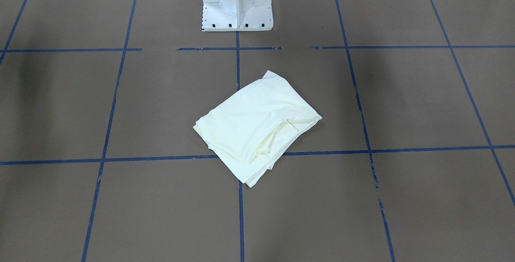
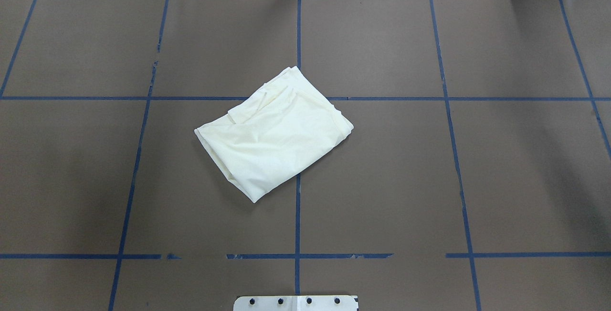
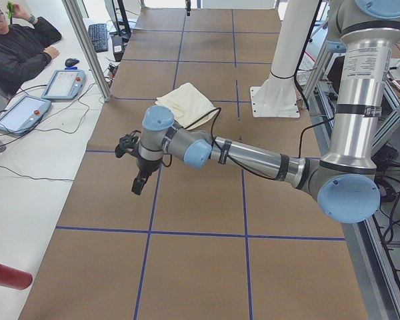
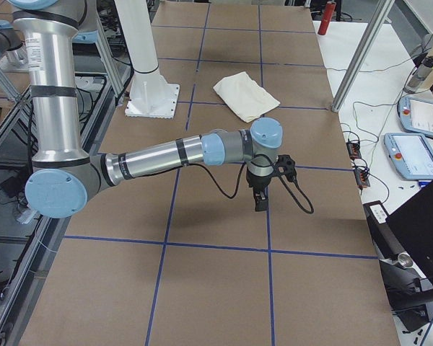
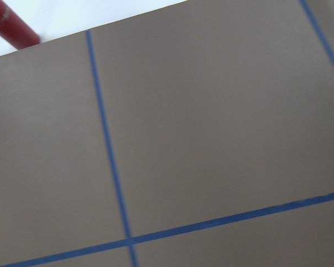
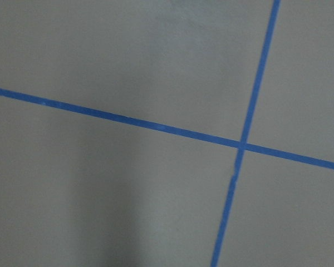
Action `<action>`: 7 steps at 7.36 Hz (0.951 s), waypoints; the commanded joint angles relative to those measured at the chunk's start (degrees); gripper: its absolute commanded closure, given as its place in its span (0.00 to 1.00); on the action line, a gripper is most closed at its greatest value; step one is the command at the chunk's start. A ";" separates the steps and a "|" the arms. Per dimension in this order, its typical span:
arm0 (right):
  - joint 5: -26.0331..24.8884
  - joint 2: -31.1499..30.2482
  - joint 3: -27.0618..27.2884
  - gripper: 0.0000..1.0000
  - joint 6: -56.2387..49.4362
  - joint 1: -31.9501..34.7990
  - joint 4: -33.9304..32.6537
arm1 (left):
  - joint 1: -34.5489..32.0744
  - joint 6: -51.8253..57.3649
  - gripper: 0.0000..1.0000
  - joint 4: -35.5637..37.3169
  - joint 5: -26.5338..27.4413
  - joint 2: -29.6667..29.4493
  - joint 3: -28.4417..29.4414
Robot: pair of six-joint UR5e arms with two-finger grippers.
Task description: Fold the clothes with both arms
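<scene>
Both left gripper (image 3: pixel 139 183) and right gripper (image 4: pixel 260 200) hang far from the shirt (image 1: pixel 257 121); open or closed, cannot tell. Snagging one loose layer could unfold it.

The T-shirt (image 2: pixel 274 132) is lying folded, its upper layer covering whatever is lying beneath, so only plain cream cloth is showing. Well apart from the T-shirt, the left gripper (image 3: pixel 139 181) and the right gripper (image 4: pixel 260 200) are showing only in the side views, and whether their jaws are open or closed isn't clear. Beyond the T-shirt, the white base block (image 1: pixel 237 2) is running off the front-facing view's top edge. Far from the T-shirt, a person (image 3: pixel 17 50) and a red cylinder (image 3: pixel 7 275) are being cut by the left side view's edge.
</scene>
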 commanded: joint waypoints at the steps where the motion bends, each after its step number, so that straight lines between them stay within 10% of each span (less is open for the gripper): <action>1: 3.48 -0.69 0.66 0.00 -8.83 5.39 -9.67 | -3.34 2.64 0.00 -1.31 -2.86 3.40 0.04; 3: 3.94 1.07 -0.75 0.00 -9.44 5.21 -1.05 | -3.16 -5.65 0.00 -12.87 -2.62 4.37 4.05; 7: 3.42 -1.90 -5.06 0.00 -3.93 6.09 0.94 | -0.63 -15.51 0.00 -2.33 -4.02 5.62 -0.22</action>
